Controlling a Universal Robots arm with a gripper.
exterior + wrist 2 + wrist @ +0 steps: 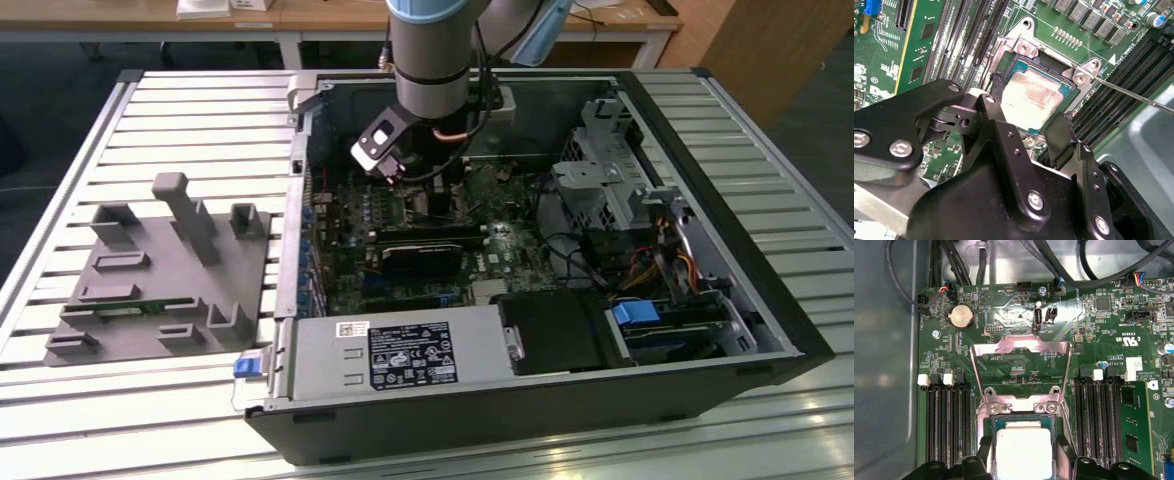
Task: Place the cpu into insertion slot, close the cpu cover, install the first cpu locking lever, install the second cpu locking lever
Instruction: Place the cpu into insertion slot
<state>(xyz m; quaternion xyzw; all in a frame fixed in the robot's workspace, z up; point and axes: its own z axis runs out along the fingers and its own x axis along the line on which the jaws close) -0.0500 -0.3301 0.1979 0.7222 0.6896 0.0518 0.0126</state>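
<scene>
Pincer (pixel 1028 107): open over the cpu (pixel 1031 92). In the second wrist view my black fingers (pixel 1059 135) hang open on either side of the chip.

The cpu lies flat, pale metal face up, inside the insertion slot (pixel 1046 67), whose dark frame shows around it. The first wrist view agrees: chip (pixel 1024 450) level in the socket.

The cpu cover (pixel 1021 346) is open. It is swung up off the socket on its hinge, and green board shows through its square cut-out.

A locking lever (pixel 1134 95), a thin metal rod, is unlatched and angles away from a socket corner screw.

Black memory slots (pixel 946 425) flank the socket on both sides. A coin cell battery (pixel 960 315) sits further out on the motherboard (pixel 1004 305).

Exterior view: my arm (pixel 434 60) reaches down into the open computer case (pixel 534 400), which lies on its side. The grey power supply box (pixel 387 355) sits at the case's near edge. The case rests on a slatted tabletop (pixel 747 150). A grey fixture block (pixel 160 270) stands on the tabletop at the exterior view's left, well apart from me.
</scene>
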